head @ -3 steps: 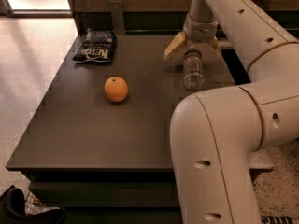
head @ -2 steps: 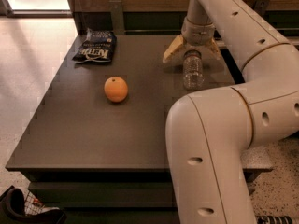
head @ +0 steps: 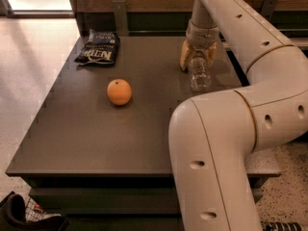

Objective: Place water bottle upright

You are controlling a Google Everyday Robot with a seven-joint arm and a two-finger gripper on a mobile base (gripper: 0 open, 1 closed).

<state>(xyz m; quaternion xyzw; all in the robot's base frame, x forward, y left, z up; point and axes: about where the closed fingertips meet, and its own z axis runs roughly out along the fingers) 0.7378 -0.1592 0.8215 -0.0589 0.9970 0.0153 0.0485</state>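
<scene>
Gripper (head: 198, 57): over far right of dark flat table (head: 96, 138), closing around small clear ribbed plastic water bottle (head: 199, 76).
Risk: rolling off nearby right edge.
Cause: push from closing fingers.

The small clear plastic water bottle (head: 199, 78) is on the far right part of the dark table (head: 144, 129), close to the right edge. Its body is transparent and has ribs across it, so the dark surface shows through the plastic, with some pale reflections on it. Its long axis points from the far side towards the near side. It lies flat on the table. The near end is free and easy to see. The far end (where the cap would be) is hidden under the end effector (head: 198, 61), which is directly over that upper part.
</scene>
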